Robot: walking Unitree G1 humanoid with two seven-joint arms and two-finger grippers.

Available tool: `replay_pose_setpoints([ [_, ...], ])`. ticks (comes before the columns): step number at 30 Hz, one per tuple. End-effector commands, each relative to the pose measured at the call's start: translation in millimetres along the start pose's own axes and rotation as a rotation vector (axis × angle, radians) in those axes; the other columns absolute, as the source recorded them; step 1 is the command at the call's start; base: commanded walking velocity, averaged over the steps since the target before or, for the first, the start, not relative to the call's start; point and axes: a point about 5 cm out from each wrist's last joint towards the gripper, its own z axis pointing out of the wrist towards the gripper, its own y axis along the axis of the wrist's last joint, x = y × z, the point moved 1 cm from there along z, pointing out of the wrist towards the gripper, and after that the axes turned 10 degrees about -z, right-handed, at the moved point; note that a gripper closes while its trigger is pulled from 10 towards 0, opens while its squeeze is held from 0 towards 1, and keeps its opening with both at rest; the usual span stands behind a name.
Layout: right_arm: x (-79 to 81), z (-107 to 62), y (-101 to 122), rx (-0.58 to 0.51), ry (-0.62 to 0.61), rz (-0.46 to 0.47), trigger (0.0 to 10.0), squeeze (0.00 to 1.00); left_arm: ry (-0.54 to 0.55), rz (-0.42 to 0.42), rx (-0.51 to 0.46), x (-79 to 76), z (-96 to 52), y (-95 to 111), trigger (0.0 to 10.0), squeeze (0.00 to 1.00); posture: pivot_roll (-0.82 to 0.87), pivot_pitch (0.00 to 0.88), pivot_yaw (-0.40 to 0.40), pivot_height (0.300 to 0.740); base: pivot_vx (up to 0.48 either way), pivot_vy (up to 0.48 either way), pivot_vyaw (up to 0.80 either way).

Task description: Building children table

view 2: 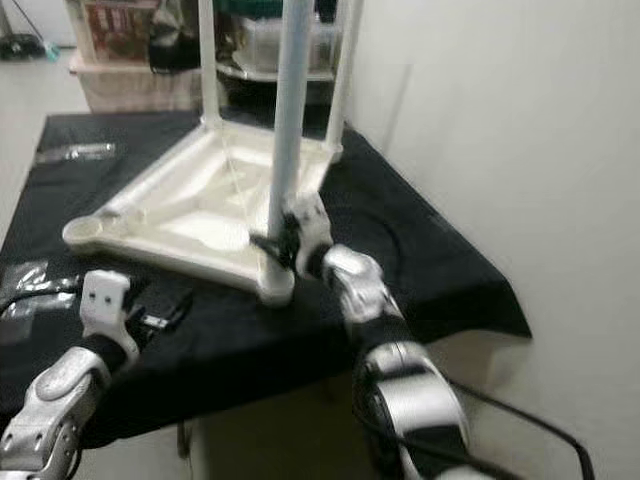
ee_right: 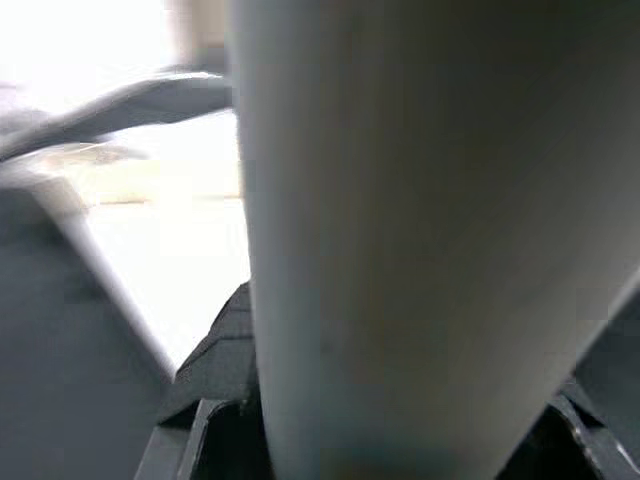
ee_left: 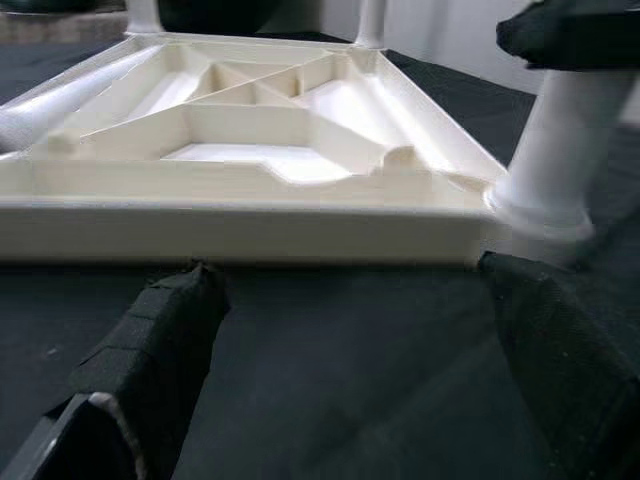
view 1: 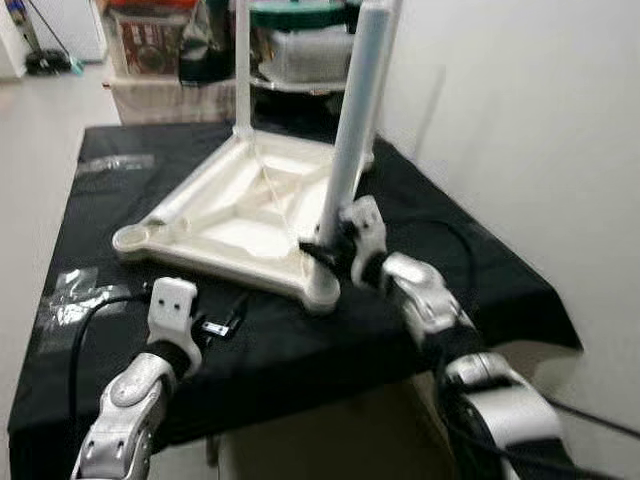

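Standing upright in the near corner socket of the upturned white tabletop [view 1: 240, 215], the grey leg [view 1: 352, 130] has your right gripper [view 1: 332, 243] clamped round its lower end. Your left gripper [ee_left: 350, 340] hovers, fingers wide apart, over the black cloth [view 1: 290, 350] just before the tabletop's near edge.

White wall [view 1: 520, 110] right; pale floor [view 1: 40, 130]; storage bins [view 1: 150, 50] behind.
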Motion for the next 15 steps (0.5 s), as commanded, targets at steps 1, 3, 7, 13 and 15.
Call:
replay_pose_setpoints([
  [1,-18.2,-7.5,-21.8,0.12,-0.14,-0.008,0.0,0.0,0.006,0.001,0.009,1.4,-2.4,-2.5,10.0,0.0,0.09,0.0,-0.114,0.74,0.0,0.0,0.0],
  [3,-46.8,-23.5,-32.9,0.163,-0.489,0.081,0.0,0.0,0.005,0.001,0.01,1.6,-2.3,-2.3,10.0,0.0,0.08,0.0,-0.104,0.74,0.0,0.0,0.0],
  [7,-58.3,-51.4,-44.2,0.162,-0.737,0.081,0.0,0.0,0.003,0.001,0.01,2.2,-2.0,-1.7,10.0,0.0,0.06,0.0,-0.095,0.74,0.0,0.0,0.0],
  [13,-30.4,-69.6,-40.7,0.092,-0.658,0.052,0.0,0.0,-0.008,-0.003,0.019,0.8,-1.7,-3.9,10.0,0.0,0.04,0.0,-0.08,0.74,0.0,0.0,0.0],
  [15,-20.0,-64.7,-26.8,-0.009,-0.57,0.036,10.0,0.0,-0.011,-0.004,0.02,0.4,-1.2,-4.3,10.0,0.0,0.03,0.0,-0.078,0.74,0.0,0.0,0.0],
])
